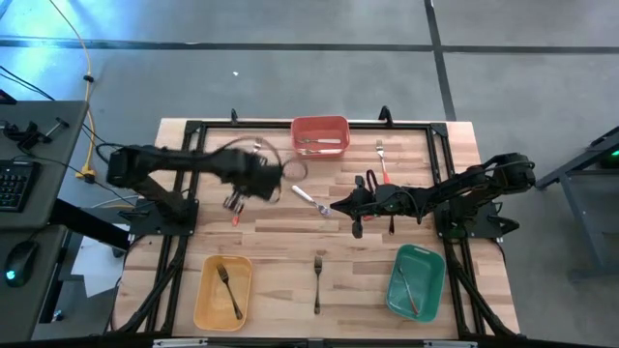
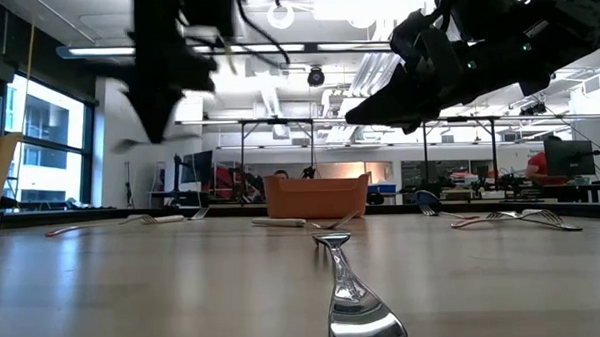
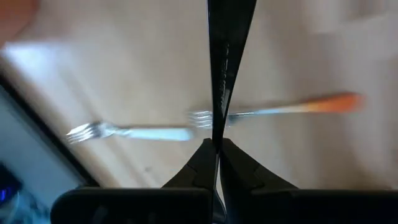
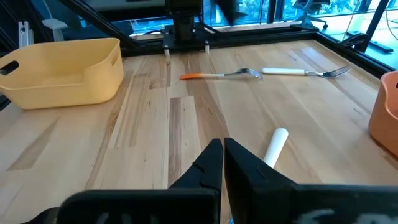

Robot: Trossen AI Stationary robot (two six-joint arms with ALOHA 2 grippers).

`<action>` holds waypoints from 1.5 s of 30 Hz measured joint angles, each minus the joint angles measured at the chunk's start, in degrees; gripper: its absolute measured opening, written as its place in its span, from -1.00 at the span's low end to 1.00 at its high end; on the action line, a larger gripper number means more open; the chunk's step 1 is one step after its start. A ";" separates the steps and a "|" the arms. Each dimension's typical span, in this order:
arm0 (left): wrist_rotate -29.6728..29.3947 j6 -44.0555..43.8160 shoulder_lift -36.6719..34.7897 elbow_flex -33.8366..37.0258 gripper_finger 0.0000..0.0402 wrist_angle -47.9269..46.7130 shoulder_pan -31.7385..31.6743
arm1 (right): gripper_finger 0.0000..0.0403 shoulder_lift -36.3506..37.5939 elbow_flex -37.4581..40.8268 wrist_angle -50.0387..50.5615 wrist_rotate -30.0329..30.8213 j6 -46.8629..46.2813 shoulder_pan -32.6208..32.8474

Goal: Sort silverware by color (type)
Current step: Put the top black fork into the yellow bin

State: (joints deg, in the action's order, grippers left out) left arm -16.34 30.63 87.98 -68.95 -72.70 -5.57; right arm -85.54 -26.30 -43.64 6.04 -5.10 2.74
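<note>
My left gripper (image 1: 235, 201) (image 3: 216, 142) hangs blurred over the table's left middle, shut on a thin black-handled piece of silverware (image 3: 225, 56). Below it lie a white-handled fork (image 3: 134, 132) and a red-handled one (image 3: 292, 109). My right gripper (image 1: 342, 206) (image 4: 222, 144) is shut and hovers at the table's middle beside a white-handled utensil (image 1: 309, 199) (image 4: 275, 146), which lies flat. On the table are also a black fork (image 1: 317, 280) and a red-handled fork (image 1: 382, 160). The red bin (image 1: 320, 124), yellow bin (image 1: 205, 300) and green bin (image 1: 430, 290) each hold silverware. My left gripper pinches the black handle (image 3: 219, 124) between its two fingers. The handle lies about level, crosswise to the fingers. The piece is lifted clear of the table. Its metal head shows, blurred, beside the fingertips.
The red bin stands at the far edge, the yellow bin at the near left and the green bin at the near right. A black frame (image 1: 184, 222) runs round the table top. Bare wood lies between the two near bins around the black fork.
</note>
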 joint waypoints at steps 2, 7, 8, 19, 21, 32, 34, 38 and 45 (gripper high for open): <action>1.91 -2.32 -1.91 0.00 -1.00 -2.76 5.11 | -1.00 -0.02 0.00 -0.34 0.00 0.17 0.00; 7.78 -6.97 -5.40 0.00 -1.00 -5.58 20.37 | -1.00 -0.02 0.00 -0.68 0.00 0.20 0.00; 8.01 -7.92 -5.60 0.00 -1.00 -5.24 23.52 | -1.00 -0.02 0.00 -0.76 0.00 0.20 0.00; 7.14 -27.21 0.89 -1.77 -1.00 2.31 52.42 | -1.00 -0.02 0.00 -4.78 0.00 0.24 -0.02; 6.44 -28.40 3.90 -4.08 -1.00 1.77 55.94 | -1.00 -0.02 0.00 -5.47 0.00 0.63 0.00; 4.05 -30.07 17.55 -12.52 -1.00 0.44 64.68 | -1.00 -0.02 0.00 -6.01 0.34 -2.37 2.17; 3.41 -30.04 18.50 -12.52 -1.00 0.51 64.72 | -1.00 -0.02 0.00 -6.16 2.52 -1.51 3.18; 1.85 -29.63 18.56 -12.07 -1.00 2.23 63.91 | -1.00 -0.02 0.00 -6.22 5.44 0.11 4.17; 2.88 -27.56 18.56 -8.06 -1.00 7.87 62.57 | -1.00 -0.02 0.00 -6.18 5.46 1.07 4.00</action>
State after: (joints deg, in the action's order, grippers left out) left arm -13.46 3.07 106.54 -77.01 -64.82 57.00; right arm -85.56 -26.30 -49.82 11.51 -4.03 6.74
